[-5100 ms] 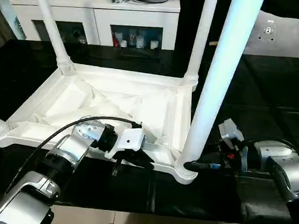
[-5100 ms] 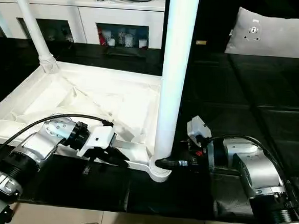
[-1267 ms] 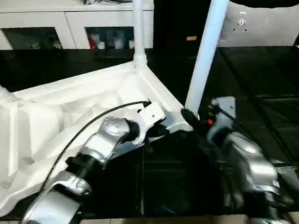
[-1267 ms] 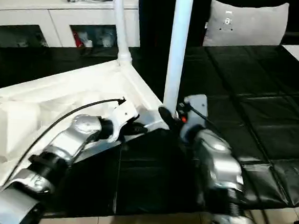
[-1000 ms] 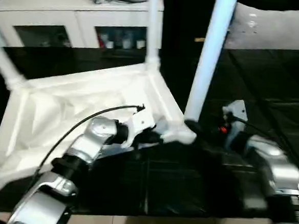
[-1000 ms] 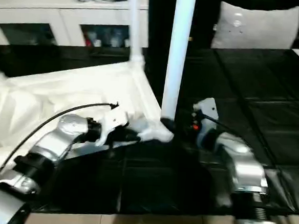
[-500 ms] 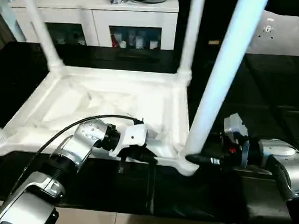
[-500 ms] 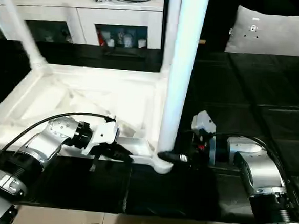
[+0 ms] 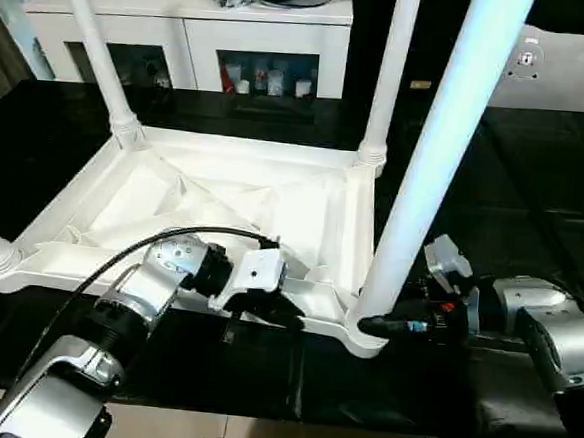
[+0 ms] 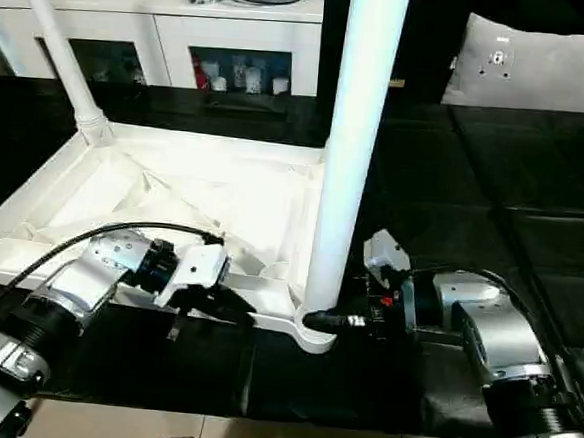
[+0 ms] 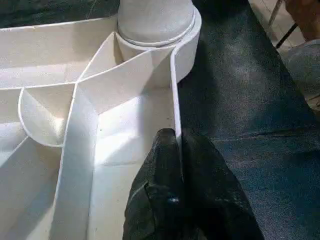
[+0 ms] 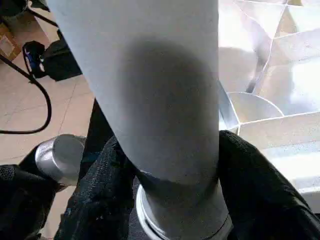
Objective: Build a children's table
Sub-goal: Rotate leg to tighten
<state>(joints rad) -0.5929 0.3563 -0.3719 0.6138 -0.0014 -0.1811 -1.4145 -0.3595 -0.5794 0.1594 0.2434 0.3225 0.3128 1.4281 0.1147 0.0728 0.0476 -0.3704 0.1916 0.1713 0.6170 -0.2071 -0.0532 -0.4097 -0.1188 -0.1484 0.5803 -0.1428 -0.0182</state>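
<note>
White plastic makes up the whole children's table (image 9: pixel 223 199), which lies upside down on the black work table (image 9: pixel 535 186), ribbed underside up and its long side running across the view. Legs stand upright in the corner sockets; the near right leg (image 9: pixel 437 159) rises straight out of its socket, long axis vertical.

It looks light and stiff but smooth, so a grip could slip on the round leg; the thin rim and the leg's thick base seem the surest holds. Tall legs may make it tippy if pushed high up.

Left gripper (image 11: pixel 175 150) is pinched shut on the near rim wall, just beside that corner socket. Right gripper (image 12: pixel 167 170) has its fingers (image 12: pixel 255 185) around the base of the near right leg, touching both sides.

A white cabinet (image 9: pixel 195 32) stands beyond the black table.
</note>
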